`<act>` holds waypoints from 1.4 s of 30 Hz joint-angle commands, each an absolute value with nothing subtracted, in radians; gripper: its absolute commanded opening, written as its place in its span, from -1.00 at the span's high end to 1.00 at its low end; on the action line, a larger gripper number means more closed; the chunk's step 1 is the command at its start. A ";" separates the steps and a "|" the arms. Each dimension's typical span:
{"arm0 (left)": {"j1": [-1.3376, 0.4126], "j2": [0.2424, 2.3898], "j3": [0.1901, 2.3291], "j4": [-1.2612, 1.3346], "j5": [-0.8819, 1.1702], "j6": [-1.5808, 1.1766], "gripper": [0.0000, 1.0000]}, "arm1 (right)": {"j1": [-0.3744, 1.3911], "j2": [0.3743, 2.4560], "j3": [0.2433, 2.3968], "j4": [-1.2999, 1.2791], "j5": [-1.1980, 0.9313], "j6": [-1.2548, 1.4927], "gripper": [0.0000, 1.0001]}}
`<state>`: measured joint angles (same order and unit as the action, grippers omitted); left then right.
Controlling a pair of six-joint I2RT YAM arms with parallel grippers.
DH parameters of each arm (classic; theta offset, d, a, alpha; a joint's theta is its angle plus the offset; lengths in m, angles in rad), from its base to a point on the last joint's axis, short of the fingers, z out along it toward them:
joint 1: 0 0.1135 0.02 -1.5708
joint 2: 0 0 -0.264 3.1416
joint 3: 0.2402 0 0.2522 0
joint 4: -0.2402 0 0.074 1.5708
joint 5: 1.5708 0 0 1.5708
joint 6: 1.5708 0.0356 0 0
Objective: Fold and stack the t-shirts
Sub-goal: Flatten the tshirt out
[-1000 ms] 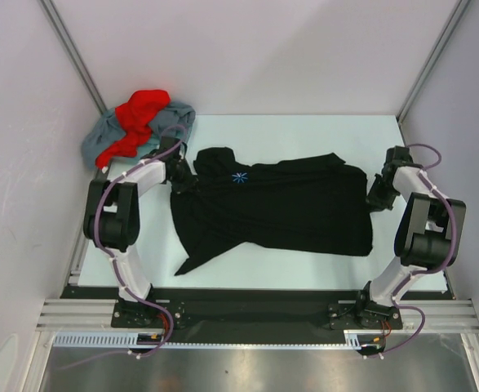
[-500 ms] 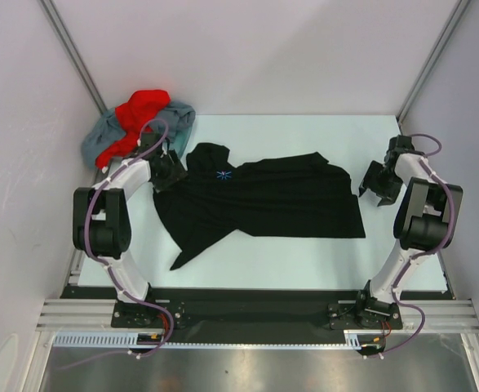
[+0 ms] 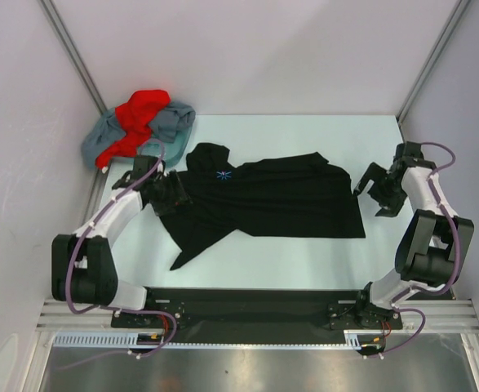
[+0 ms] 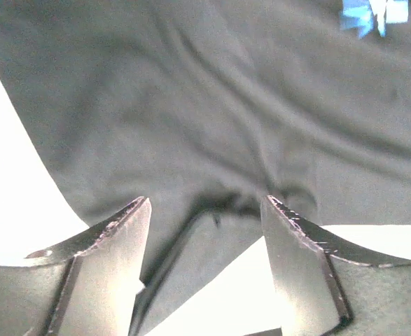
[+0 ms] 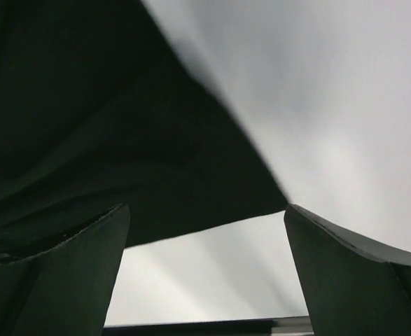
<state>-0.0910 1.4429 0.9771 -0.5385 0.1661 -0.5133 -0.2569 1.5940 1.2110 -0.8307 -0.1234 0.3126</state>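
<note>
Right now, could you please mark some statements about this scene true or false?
1. The black t-shirt lies spread out on the table. True.
2. The red t-shirt lies on the black one. False: it lies on the grey-blue t-shirt at the far left corner.
3. The right tool is open and holds nothing. True.
4. The left tool is clamped on the black t-shirt. False: its jaws stand apart above the cloth.
</note>
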 commanded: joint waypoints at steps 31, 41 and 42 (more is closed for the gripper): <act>-0.458 1.457 0.908 -0.545 0.226 -0.592 0.88 | -0.212 1.496 1.061 -0.790 -0.485 0.333 -1.00; -0.702 1.217 0.723 -0.531 0.265 -0.798 0.42 | -0.083 1.571 1.054 -0.758 -0.526 0.364 -0.99; -0.709 1.174 0.721 -0.549 0.265 -0.804 0.26 | -0.078 1.571 1.054 -0.758 -0.537 0.367 -0.99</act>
